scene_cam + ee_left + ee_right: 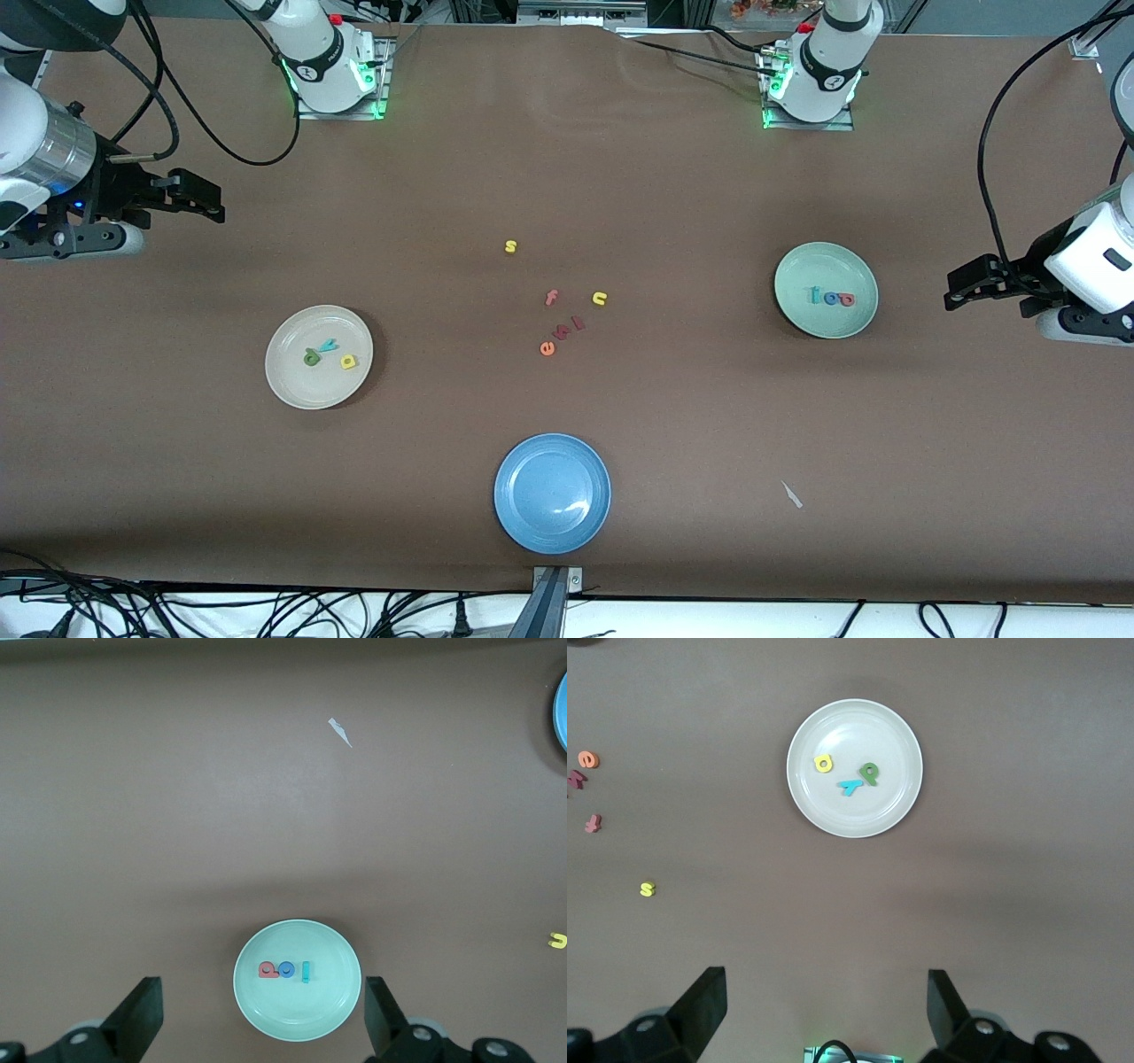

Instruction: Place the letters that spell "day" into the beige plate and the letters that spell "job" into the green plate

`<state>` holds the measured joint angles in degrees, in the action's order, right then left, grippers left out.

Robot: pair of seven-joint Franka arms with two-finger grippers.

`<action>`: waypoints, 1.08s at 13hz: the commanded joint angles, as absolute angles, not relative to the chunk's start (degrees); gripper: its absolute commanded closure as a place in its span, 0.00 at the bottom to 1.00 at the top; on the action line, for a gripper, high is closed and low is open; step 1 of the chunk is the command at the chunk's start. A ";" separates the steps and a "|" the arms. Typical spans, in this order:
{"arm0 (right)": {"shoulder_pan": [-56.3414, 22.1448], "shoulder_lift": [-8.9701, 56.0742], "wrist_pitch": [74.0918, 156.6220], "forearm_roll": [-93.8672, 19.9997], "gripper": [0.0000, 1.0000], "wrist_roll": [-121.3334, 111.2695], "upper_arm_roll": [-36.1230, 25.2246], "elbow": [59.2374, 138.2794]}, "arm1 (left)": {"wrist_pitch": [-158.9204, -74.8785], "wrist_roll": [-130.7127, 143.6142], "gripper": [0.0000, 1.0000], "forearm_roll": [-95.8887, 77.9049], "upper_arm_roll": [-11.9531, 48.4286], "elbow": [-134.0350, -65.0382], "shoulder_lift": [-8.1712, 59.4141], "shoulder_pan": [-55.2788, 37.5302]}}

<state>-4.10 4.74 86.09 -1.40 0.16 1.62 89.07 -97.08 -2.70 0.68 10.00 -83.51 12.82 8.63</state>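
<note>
The beige plate (306, 390) lies toward the right arm's end of the table and holds the olive-green d (311, 357), teal y (329, 346) and yellow a (348, 361). The right wrist view shows that beige plate (855, 819) from high above. The green plate (824, 323) lies toward the left arm's end with the light-teal j (813, 294), blue o (830, 298) and pinkish-red b (846, 299) in a row. My left gripper (961, 288) hangs open and empty high over the table beside the green plate (297, 1019). My right gripper (208, 199) is open, empty, high over its table end.
A blue plate (552, 493) sits near the front edge. Loose letters lie mid-table: a yellow s (510, 246), pink f (551, 298), yellow arch (600, 299), orange-red e (547, 348) and dark red pieces (567, 330). A white scrap (791, 494) lies nearer the front camera than the green plate.
</note>
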 commanded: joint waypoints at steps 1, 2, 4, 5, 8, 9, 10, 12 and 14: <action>-4.13 4.75 85.43 -2.29 0.00 -0.97 1.32 88.33 | -95.89 -4.13 0.00 -1.67 10.11 -82.44 12.66 8.26; -4.13 4.66 85.52 -2.29 0.00 -0.97 1.32 88.33 | -95.89 -4.22 0.00 -1.67 10.11 -82.44 12.74 8.26; -4.13 4.66 85.43 -2.20 0.00 -0.97 1.32 88.42 | -95.89 -4.22 0.00 -1.67 10.11 -82.44 12.74 8.35; -4.13 4.75 85.43 -2.20 0.00 -0.97 1.32 88.42 | -95.89 -4.22 0.00 -1.67 10.11 -82.44 12.74 8.35; -4.13 4.75 85.52 -2.20 0.00 -0.97 1.32 88.42 | -95.89 -4.13 0.00 -1.58 10.11 -82.44 12.74 8.61; -4.13 4.75 85.52 -2.20 0.00 -0.97 1.32 88.42 | -95.89 -4.13 0.00 -1.58 10.11 -82.44 12.74 8.53; -4.04 4.75 85.52 -2.28 0.00 -1.31 1.32 88.42 | -95.89 -4.13 0.00 -1.58 10.11 -82.44 12.74 8.53; -4.04 4.75 85.52 -2.29 0.00 -1.58 1.14 88.42 | -95.89 -4.13 0.00 -1.58 10.11 -82.44 12.74 8.44; -4.04 4.83 85.52 -2.37 0.00 -1.58 0.70 88.42 | -95.89 -4.13 0.00 -1.58 10.11 -82.44 12.74 8.44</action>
